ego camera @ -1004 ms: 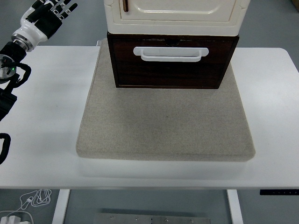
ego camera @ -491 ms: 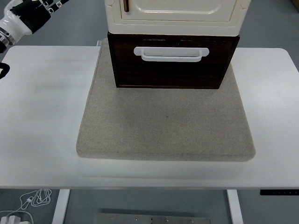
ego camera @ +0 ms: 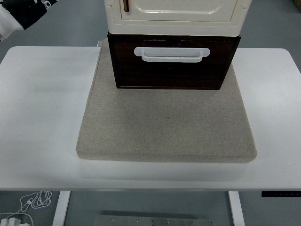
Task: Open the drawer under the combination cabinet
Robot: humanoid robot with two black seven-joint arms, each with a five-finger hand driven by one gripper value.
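Head view. One combination cabinet (ego camera: 175, 12) stands at the far edge of one beige mat (ego camera: 167, 123) on the white table (ego camera: 42, 117). Its cream upper unit sits on one dark wooden drawer (ego camera: 174, 63), which carries one white bar handle (ego camera: 171, 54) on its front. The drawer front appears roughly flush with the cabinet above, or nearly so; judged from this, opening is not yet done and the handle is untouched. One arm, the left hand (ego camera: 19, 14), shows only partly at the corner far left of the cabinet; finger state cannot be determined. The right hand is absent. Remaining: reach the handle, grasp, pull toward the mat's near edge.
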